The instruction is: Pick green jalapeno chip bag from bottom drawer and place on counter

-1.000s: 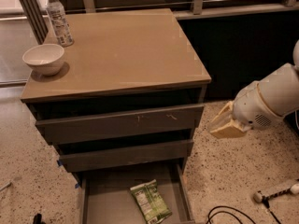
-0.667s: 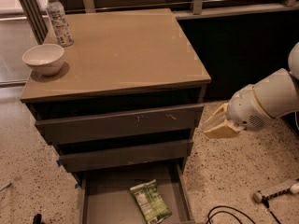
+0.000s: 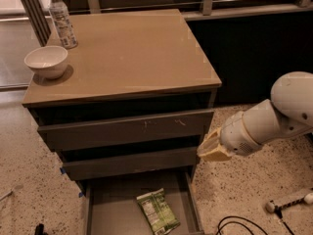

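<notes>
Your hand (image 3: 211, 147) is hanging just off the table's (image 3: 132, 53) front right corner, below the top and level with the gap between the two upper drawers. It is holding nothing and touching nothing. It is clenched. The white arm (image 3: 274, 116) behind it is reaching in from the right.

The bag (image 3: 157, 211) is lying flat in the open bottom drawer (image 3: 105, 209), below the table's front edge. It is sitting right of the drawer's middle, turned at a slant, well below your hand and to its left.

On the table, a bottle (image 3: 62, 21) is standing upright at the back left corner. A white bowl (image 3: 46, 61) is sitting near the left edge, just in front of the bottle and apart from it. The two upper drawers are jutting out a little past the front edge.

Speckled floor (image 3: 29, 170) is showing on both sides of the table. A dark cable (image 3: 239, 225) is curling on it off the front right corner. A dark wall with a rail above it is running behind the back edge.
</notes>
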